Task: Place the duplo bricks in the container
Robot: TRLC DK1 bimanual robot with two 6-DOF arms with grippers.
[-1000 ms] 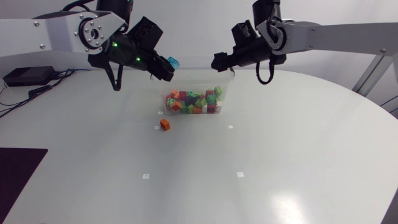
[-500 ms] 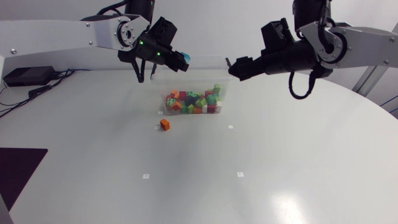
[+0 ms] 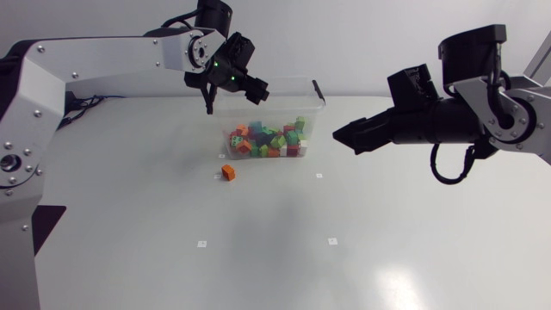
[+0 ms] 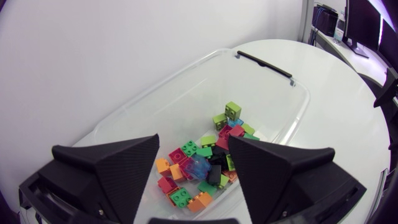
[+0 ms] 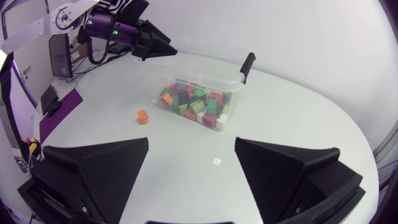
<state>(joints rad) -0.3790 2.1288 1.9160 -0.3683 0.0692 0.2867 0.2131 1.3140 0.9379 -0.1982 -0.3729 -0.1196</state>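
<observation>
one clear plastic box [image 3: 277, 96] is sitting on the white table [image 3: 387, 245]. lots of small coloured plastic bricks [image 3: 267, 140], too many to count, are lying inside. one orange brick [image 3: 228, 172] is lying outside.

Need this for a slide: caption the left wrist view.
Open left tool poised over the clear container, looking down on the pile of mixed duplo bricks inside.

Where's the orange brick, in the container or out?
Out: the orange brick lies on the table beside the container, not touching it.
</observation>
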